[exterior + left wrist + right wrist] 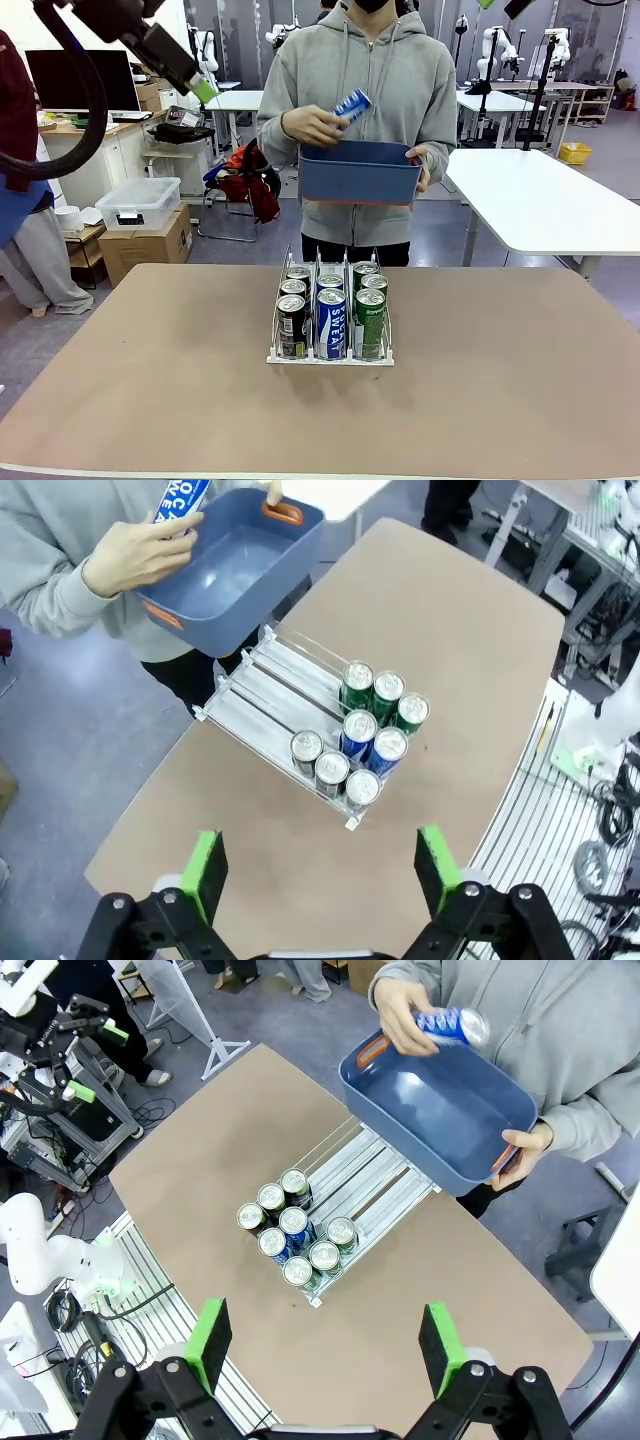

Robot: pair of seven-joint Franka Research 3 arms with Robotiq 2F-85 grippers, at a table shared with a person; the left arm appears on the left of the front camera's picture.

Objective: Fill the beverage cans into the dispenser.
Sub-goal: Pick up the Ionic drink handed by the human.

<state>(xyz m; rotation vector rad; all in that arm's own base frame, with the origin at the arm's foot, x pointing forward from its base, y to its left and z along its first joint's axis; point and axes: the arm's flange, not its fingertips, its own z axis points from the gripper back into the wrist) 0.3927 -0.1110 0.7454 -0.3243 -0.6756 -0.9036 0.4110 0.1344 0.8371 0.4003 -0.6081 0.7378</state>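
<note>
- Cans (331, 322) in the dispenser (330, 358): eight stand at its front lip, mid-worktop (500, 400), with black in the left lane, blue in the middle and green on the right (the middle lane is one can short).
- One more blue-white can (351, 103) is in the person's hand (312, 126), over the blue bin (360, 175) at the far side.
- Handling, as a guess: slim, smooth metal, likely slippery. Stiff if full, but the thin walls dent under a hard squeeze. Grip mid-body, clear of the silver top.
- Left tool (320, 875) and right tool (325, 1345) hang high, jaws wide, holding nothing.
</note>
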